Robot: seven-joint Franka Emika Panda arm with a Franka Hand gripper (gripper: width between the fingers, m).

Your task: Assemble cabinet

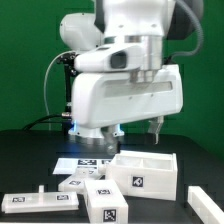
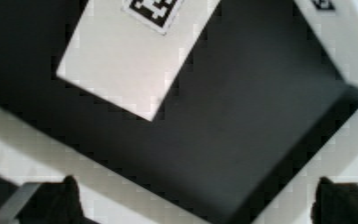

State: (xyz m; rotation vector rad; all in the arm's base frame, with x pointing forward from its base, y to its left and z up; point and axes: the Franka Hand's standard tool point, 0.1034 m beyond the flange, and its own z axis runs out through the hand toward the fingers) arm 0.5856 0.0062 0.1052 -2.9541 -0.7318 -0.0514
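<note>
Wrist view showed us the end effector point(image 2: 197, 204) released, fingers point(image 2: 51, 201) wide apart over the dark bench point(image 2: 229, 130), nothing between them. In the exterior view we saw the cabinet box point(image 1: 143, 170) on the bench before the arm point(image 1: 125, 90), flat white panels point(image 1: 40, 203) toward the exterior view's left.

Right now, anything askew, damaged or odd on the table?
Nothing stands out. The cabinet box sits upright with its open side up and shows no visible damage. The white panels lie loose around it, unassembled, none visibly broken. The jaws stand open and hold nothing.
</note>
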